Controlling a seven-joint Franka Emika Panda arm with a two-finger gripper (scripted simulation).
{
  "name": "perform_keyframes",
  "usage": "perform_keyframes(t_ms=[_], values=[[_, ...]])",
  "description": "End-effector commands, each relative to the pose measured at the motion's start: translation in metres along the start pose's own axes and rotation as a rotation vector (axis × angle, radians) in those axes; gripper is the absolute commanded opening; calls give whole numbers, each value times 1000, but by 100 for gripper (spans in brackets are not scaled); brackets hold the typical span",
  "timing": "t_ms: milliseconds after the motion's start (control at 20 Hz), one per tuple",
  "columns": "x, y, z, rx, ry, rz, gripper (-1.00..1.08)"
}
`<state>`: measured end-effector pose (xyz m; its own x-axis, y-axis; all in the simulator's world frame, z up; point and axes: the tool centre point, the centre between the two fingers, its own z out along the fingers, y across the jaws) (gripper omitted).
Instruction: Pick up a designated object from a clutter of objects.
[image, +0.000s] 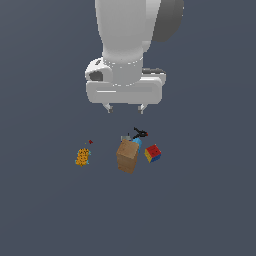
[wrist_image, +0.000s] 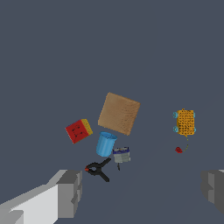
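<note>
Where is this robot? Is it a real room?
Probably not a real room: it looks like a computer simulation. The floor is one flat grey-blue sheet with no walls, and the brown box, puzzle cube and blue cup look like plain rendered models under the gripper.

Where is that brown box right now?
In the exterior view, the brown box sits mid-clutter, between the orange speckled box and the puzzle cube.

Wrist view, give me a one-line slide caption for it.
Open gripper above the clutter: brown box, puzzle cube, blue cup, black clamp, orange speckled box.
</note>
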<state>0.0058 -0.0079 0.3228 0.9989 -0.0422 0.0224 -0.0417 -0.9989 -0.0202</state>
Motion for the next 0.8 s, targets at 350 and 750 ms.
perform_keyframes(t_ms=[350, 750], values=[[1, -12, -6, 8, 17, -46, 100], [1, -15, -6, 9, 20, -52, 100]])
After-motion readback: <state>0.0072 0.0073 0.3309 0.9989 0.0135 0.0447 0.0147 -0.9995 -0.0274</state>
